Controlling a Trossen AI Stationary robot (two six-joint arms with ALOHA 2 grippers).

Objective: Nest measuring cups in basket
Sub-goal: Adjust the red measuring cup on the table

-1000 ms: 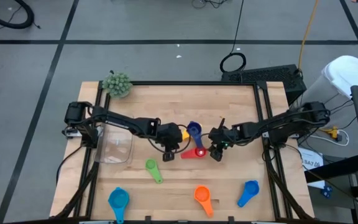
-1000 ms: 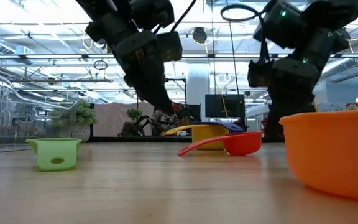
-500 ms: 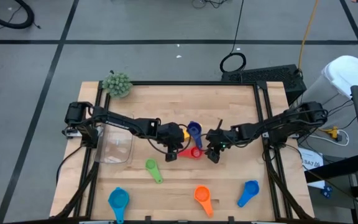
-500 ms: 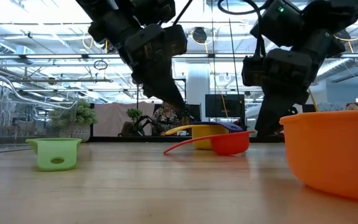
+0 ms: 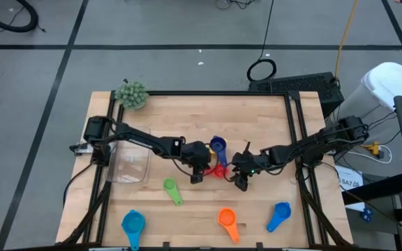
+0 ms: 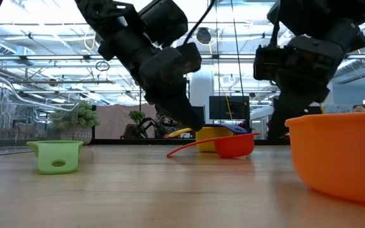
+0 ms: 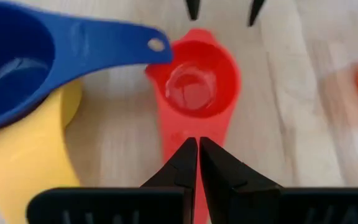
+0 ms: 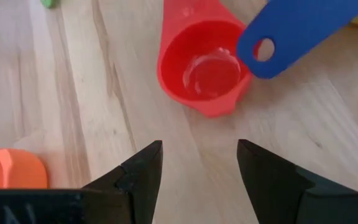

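Both arms have drifted toward the front edge since a second ago, closing on the red cup (image 5: 220, 170) mid-table; left of it, the clear basket (image 5: 127, 164) lies empty of cups; the left gripper (image 7: 197, 163) is clenched above the red handle, whether pinching it I cannot tell; light, stiff and slick, the cup probably handles best by that flat handle; the right gripper (image 8: 199, 163) stands wide, released, just short of the bowl.

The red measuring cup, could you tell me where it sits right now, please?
In the high view the red measuring cup lies mid-table between the two grippers, just below the dark blue cup.
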